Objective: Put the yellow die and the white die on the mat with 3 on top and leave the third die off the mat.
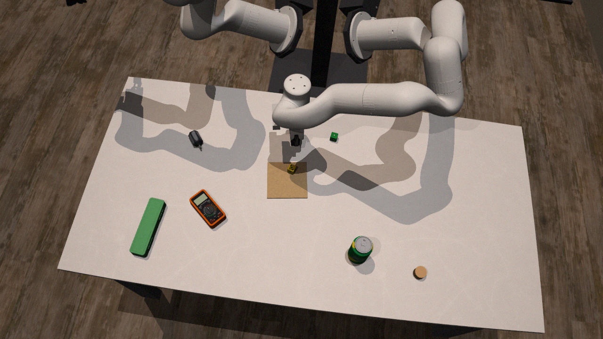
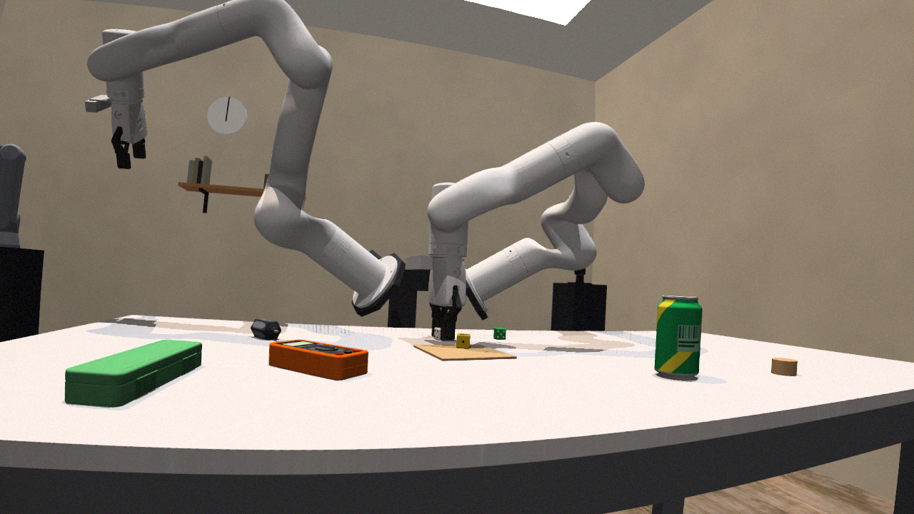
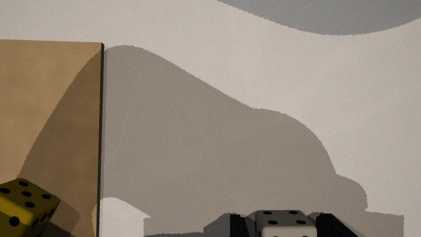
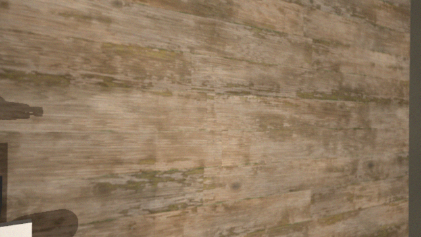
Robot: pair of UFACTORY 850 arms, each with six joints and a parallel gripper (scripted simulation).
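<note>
The yellow die (image 1: pixel 291 169) (image 2: pixel 463 341) (image 3: pixel 13 207) sits flat on the tan mat (image 1: pixel 286 191) (image 2: pixel 492 355) (image 3: pixel 33 82), near its back edge; its top seems to show 3. The white die (image 2: pixel 437 333) (image 3: pixel 286 230) is off the mat, behind it, with 4 on a side face; its top is cut off. My left gripper (image 1: pixel 295 142) (image 2: pixel 444 336) (image 3: pixel 280 225) is low, its part-open fingers on either side of the white die, a gap showing at one finger. The green die (image 1: pixel 333 136) (image 2: pixel 499 333) lies off the mat. My right gripper (image 2: pixel 132 160) is open, high up.
A dark faceted object (image 1: pixel 195 138) (image 2: pixel 265 328), an orange multimeter (image 1: pixel 207 208) (image 2: pixel 317 359) and a green case (image 1: pixel 147 226) (image 2: pixel 131 370) lie left of the mat. A green can (image 1: pixel 360 249) (image 2: pixel 678 336) and a wooden disc (image 1: pixel 419 272) (image 2: pixel 783 366) stand front right. The right wrist view shows mostly floor.
</note>
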